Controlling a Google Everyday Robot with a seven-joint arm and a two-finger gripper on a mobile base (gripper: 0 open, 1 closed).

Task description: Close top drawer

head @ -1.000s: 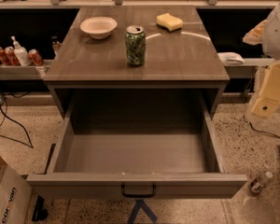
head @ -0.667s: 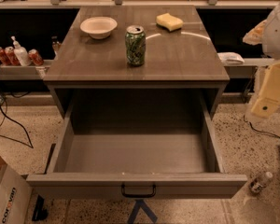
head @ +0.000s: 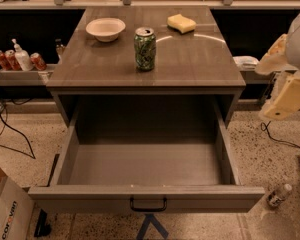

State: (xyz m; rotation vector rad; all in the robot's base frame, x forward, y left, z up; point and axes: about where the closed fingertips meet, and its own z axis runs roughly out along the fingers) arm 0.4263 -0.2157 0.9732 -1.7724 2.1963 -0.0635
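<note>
Grey-brown top drawer (head: pixel 200 198) stands open; end effector (head: pixel 288 98) right of it, touching nothing, state unclear.

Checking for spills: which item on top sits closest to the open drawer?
The green can, upright; bowl and sponge lie farther back; the gripper hangs far right.

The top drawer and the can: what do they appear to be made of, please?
Top drawer: looks like grey-brown wood laminate, matte, faint grain; dark metal-looking handle. Can: likely aluminium, glossy green print, silvery rim. Gripper hangs right of the cabinet.
</note>
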